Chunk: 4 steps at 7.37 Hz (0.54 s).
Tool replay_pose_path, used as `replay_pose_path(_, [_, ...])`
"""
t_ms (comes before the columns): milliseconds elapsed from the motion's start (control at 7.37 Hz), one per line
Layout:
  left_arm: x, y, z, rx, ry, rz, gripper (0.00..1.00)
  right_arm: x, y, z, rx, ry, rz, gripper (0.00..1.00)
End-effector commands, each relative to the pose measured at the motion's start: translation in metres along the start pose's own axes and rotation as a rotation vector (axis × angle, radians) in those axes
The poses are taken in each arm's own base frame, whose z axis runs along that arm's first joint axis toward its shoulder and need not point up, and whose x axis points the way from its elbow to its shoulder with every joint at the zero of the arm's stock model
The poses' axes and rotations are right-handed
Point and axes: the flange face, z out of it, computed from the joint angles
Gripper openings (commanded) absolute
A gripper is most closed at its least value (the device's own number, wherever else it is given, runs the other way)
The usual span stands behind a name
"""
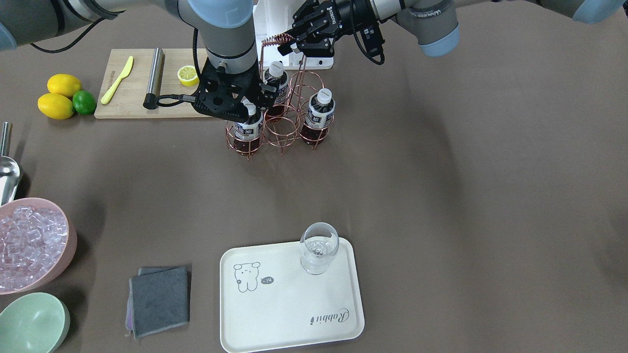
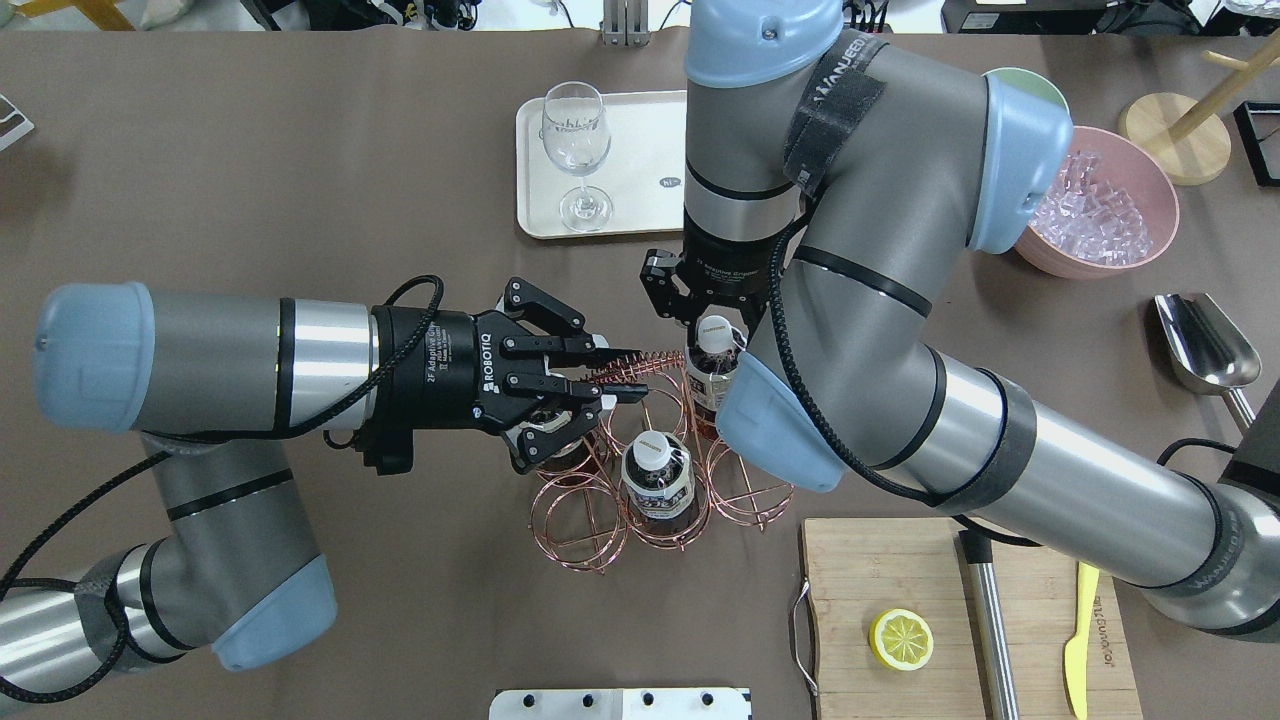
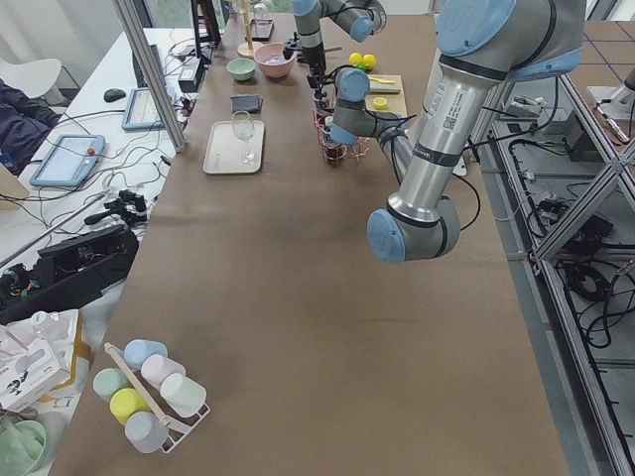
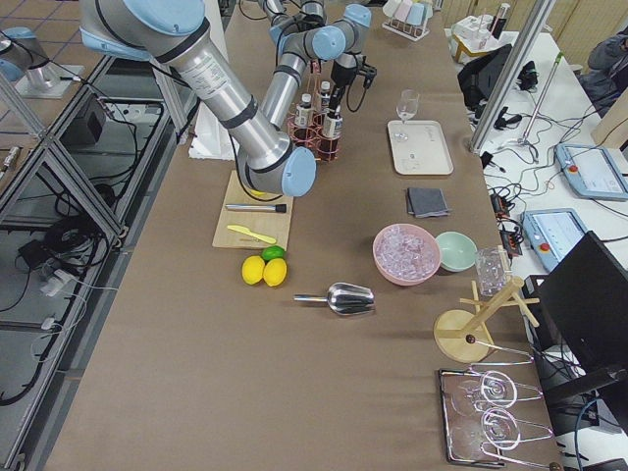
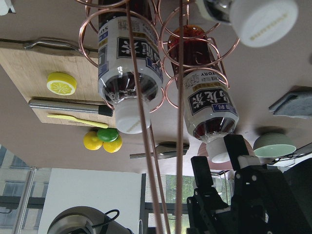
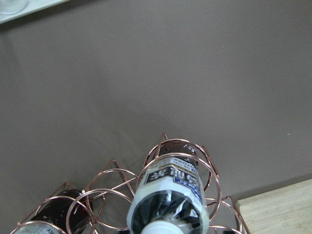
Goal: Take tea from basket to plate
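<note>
R claw (image 2: pixel 705 318), fingers spread, is hovering astride the white cap of one tea (image 2: pixel 710 352) standing in the copper wire basket (image 1: pixel 280 132), nearer the operators' edge. L claw (image 2: pixel 612 378) is pinching the basket's coiled handle (image 2: pixel 645 360). Plate (image 2: pixel 640 150) is sitting by the operators' edge w/ a glass (image 2: pixel 575 150).

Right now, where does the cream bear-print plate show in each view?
Front-facing: plate at bottom centre, with the glass on its upper right corner.
Overhead: top centre.
Exterior left: upper left, on the table's left side.
Exterior right: upper right of centre.
Left wrist: not in it.
Right wrist: a sliver at the top left corner.
Shared landmark: the copper basket.
</note>
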Motion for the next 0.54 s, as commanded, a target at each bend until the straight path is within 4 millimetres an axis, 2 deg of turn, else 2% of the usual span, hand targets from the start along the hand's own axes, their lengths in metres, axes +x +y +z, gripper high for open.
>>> replay_pose_path(0, [-0.0004, -0.0003, -0.0008, 0.0, -0.002, -0.001, 0.0, -0.0004, 0.0003, 0.0006, 0.0, 0.001, -0.001, 0.49])
replay_pose_path(407, [-0.0003, -0.001, -0.001, 0.001, -0.001, -0.001, 0.0, -0.0009, 0.0008, -0.0008, 0.004, -0.002, -0.003, 0.39])
